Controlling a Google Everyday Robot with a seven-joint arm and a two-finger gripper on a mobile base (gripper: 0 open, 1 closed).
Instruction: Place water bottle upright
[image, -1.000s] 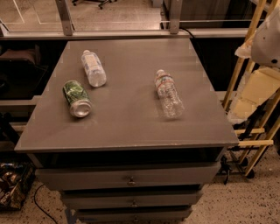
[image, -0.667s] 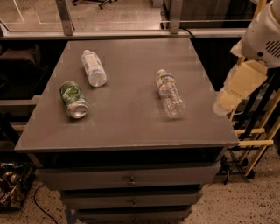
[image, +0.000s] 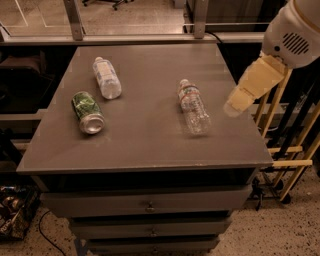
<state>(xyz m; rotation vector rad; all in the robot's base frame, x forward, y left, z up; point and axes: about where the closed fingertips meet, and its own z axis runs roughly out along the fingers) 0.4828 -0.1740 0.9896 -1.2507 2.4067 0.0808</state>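
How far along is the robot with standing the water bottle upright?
Nothing done yet: the small clear ribbed plastic bottle with a white cap lies on its side on the grey table top. In hand: the cream claw hangs beside it, not touching. Left: grasp, stand upright, release.

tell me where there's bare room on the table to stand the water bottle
Widest bare patch: table middle, between the can and the water bottle. The front strip along the near edge is bare, as is the back right corner. Crowded: left side, where can and second bottle lie close. The gripper hangs by the right edge.
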